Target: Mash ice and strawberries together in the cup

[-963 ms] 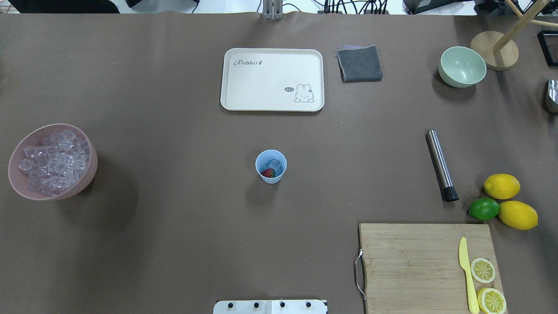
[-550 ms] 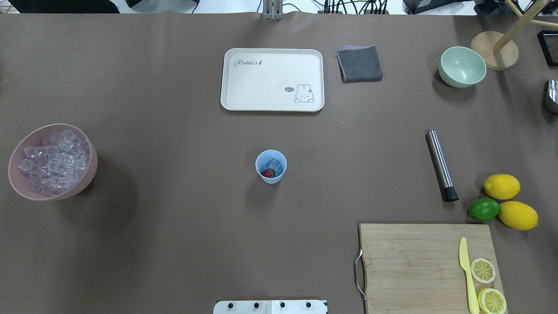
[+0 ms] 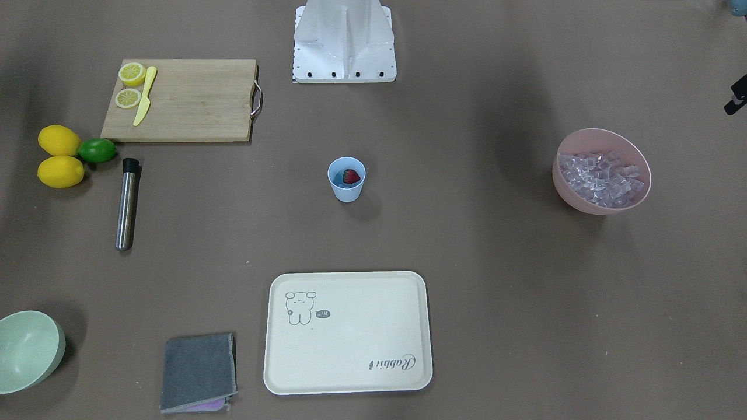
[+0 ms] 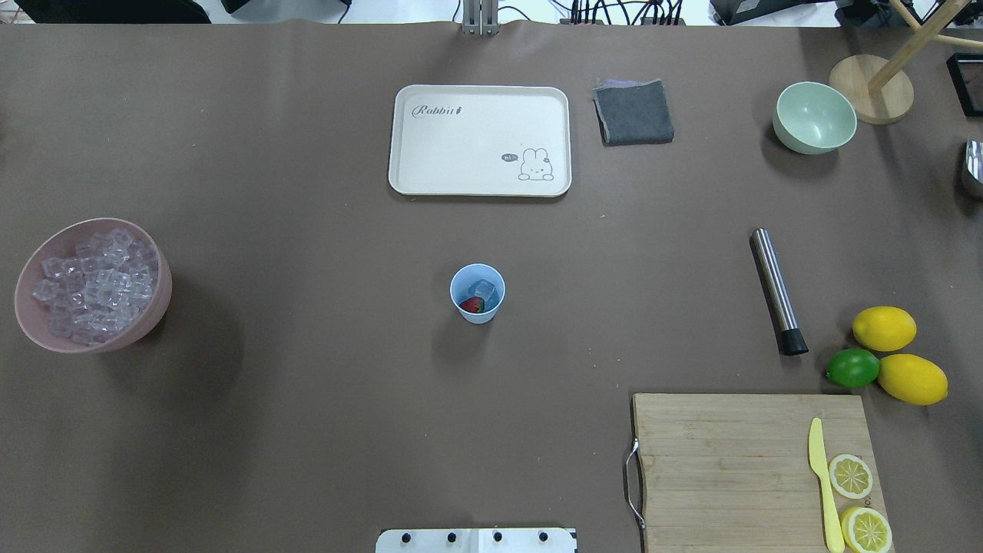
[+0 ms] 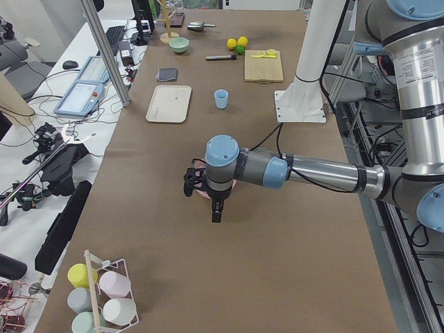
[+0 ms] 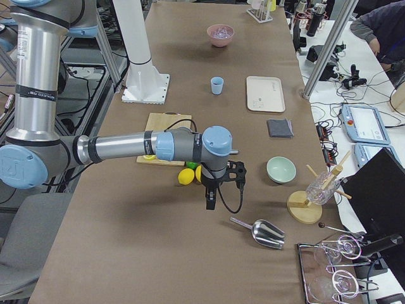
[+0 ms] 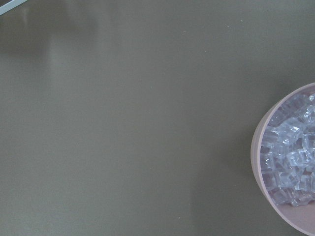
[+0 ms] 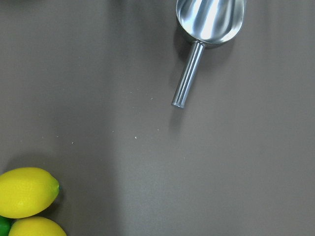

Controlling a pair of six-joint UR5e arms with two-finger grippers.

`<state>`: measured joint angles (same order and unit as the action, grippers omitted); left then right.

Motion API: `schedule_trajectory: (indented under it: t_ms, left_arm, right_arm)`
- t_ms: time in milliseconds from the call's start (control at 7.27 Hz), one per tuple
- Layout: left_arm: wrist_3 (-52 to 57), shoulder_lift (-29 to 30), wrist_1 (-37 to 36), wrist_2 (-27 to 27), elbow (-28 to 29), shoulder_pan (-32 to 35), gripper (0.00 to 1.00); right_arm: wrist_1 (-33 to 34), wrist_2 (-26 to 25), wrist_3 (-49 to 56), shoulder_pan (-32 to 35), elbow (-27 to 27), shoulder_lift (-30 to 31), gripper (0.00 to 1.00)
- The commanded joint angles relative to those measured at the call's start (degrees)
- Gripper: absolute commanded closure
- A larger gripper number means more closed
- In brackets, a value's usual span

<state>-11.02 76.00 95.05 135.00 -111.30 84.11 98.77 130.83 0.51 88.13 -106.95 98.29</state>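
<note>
Cup (image 4: 477, 293) stands upright near the middle of the bench (image 4: 307, 430), forward of the robot's base and well apart from all other items. It contains one strawberry (image 4: 471, 305) and at least one ice cube (image 4: 484, 289), both whole.

A pink bowl (image 4: 92, 286) on the robot's left is full of ice cubes (image 7: 290, 157). A steel rod with a black end (image 4: 777, 290) lies flat on the robot's right, near two lemons (image 4: 884, 328) and a lime (image 4: 852, 368).

Left fingers (image 5: 216, 212) hang above the bench beside the pink bowl, touching nothing. Right fingers (image 6: 210, 201) hang above the bench just beside the lemons, with a metal scoop (image 8: 209, 19) lying nearby. Only the side views show either pair, but both are released.
</note>
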Motion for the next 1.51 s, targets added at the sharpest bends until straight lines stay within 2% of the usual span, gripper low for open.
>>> schedule_trajectory:
  t_ms: [0,1376]
  left_arm:
    - [0.03,0.02,0.13,0.00,0.03,0.00,0.02]
    - [0.03,-0.76,0.13,-0.09,0.03,0.00,0.02]
  right_arm:
    - [-0.16,0.13,0.11,0.03,-0.53,-0.29,0.00]
    - [-0.16,0.22,-0.33,0.11,-3.88,-0.55,0.00]
